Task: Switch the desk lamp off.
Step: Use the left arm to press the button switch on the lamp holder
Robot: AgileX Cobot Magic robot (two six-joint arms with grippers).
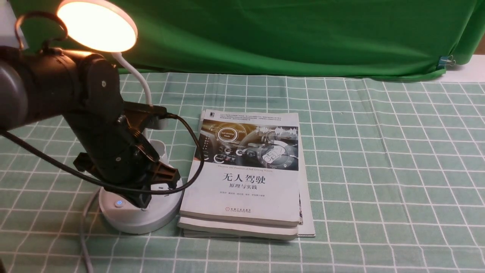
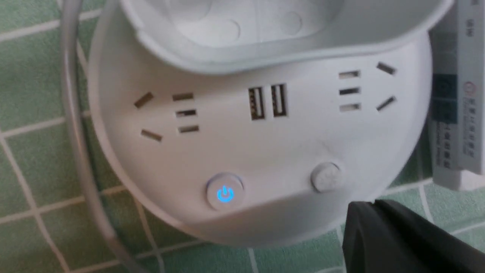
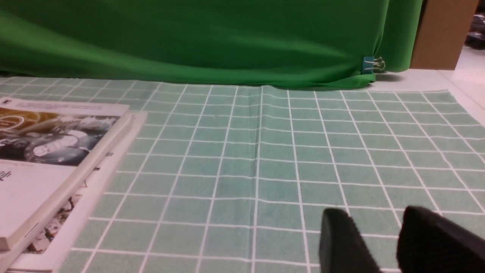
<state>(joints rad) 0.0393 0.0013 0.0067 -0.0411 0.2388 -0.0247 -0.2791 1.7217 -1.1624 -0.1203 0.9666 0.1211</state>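
Observation:
The desk lamp is lit: its round head (image 1: 96, 25) glows at the back left, on a thin white neck (image 1: 138, 81). Its round white base (image 1: 129, 218) carries a blue-lit power button (image 2: 225, 193), a plain round button (image 2: 326, 177), sockets and a cup holder (image 2: 242, 34). My left gripper (image 1: 143, 206) is shut and empty; its tip (image 2: 373, 204) sits at the base's front rim, just beside the plain button. My right gripper (image 3: 375, 213) is open over bare cloth, far from the lamp and outside the front view.
A stack of books (image 1: 246, 178) lies right against the base's right side. The lamp's grey cord (image 1: 85, 235) runs off the front left. A green curtain (image 1: 284, 34) closes the back. The table has a green checked cloth (image 1: 398, 170).

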